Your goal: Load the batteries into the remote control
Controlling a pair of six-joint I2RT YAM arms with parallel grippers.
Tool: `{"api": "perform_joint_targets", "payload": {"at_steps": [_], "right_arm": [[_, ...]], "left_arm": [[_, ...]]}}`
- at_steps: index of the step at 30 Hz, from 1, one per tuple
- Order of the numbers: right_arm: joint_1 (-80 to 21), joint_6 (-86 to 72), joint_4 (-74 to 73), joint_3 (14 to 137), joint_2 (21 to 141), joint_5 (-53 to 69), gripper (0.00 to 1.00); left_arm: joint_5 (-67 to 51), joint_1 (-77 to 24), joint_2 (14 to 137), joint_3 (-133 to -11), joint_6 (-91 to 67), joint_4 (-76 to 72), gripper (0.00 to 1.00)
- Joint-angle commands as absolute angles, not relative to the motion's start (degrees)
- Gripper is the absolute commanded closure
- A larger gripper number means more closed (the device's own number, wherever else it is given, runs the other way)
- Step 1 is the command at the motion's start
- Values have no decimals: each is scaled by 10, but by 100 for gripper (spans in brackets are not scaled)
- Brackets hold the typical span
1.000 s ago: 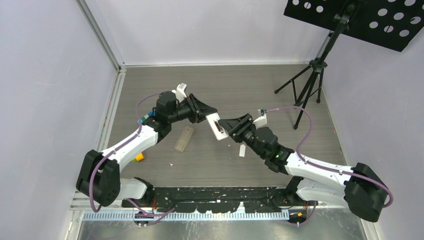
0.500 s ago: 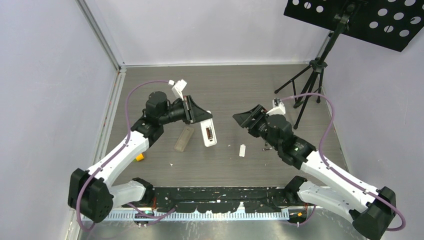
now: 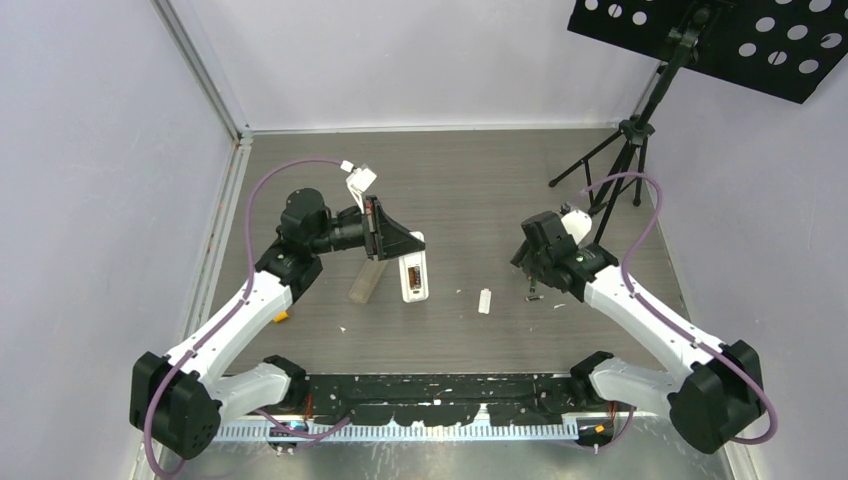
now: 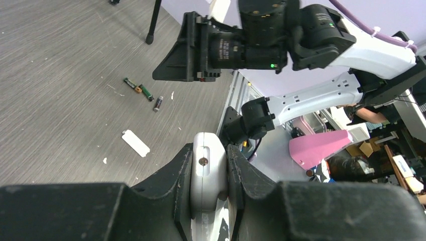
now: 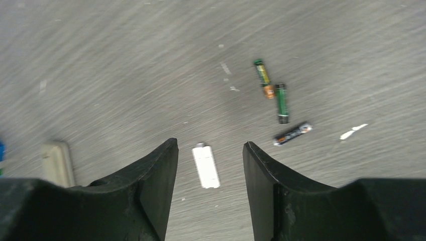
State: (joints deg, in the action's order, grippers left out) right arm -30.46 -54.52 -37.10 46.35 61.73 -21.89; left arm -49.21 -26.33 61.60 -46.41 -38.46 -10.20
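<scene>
My left gripper (image 3: 403, 247) is shut on one end of the white remote control (image 3: 413, 277), which hangs down toward the table with its dark battery recess showing. In the left wrist view the remote (image 4: 207, 170) sits clamped between both fingers. Three batteries (image 5: 280, 103) lie loose on the table ahead and to the right of my right gripper (image 5: 208, 145), which is open and empty above the table. They also show in the top view (image 3: 535, 294) just below the right gripper (image 3: 528, 262), and in the left wrist view (image 4: 144, 92).
A small flat white cover piece (image 3: 485, 300) lies between the arms and shows between the right fingers (image 5: 206, 166). A translucent grey-tan bar (image 3: 367, 279) lies left of the remote. A black tripod stand (image 3: 620, 165) is at the back right. A yellow object (image 3: 281, 315) lies by the left arm.
The two grippers have drawn apart. The left arm pulled back left with the remote and raised it. The right gripper swung right and tilted down over the batteries.
</scene>
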Motion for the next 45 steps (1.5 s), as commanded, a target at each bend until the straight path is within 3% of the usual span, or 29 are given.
{"api": "perform_joint_targets", "payload": {"at_steps": [1,22,36,45], "right_arm": [[-274,-530,-396,441,640,-221,47],[-216,-450,-347,414,748,-170,65],[-215,-409,-295,414,806,-195,67],[-215,-409,-287,417,832,-195,80]], "left_arm": [[-515,-261,613,-459,-376,-155,100],[-514,-261,650,-457,-409,-195,100],[-511,-261,648,-458,-409,-192,100],[-507,-261,645,-457,-408,-186,100]]}}
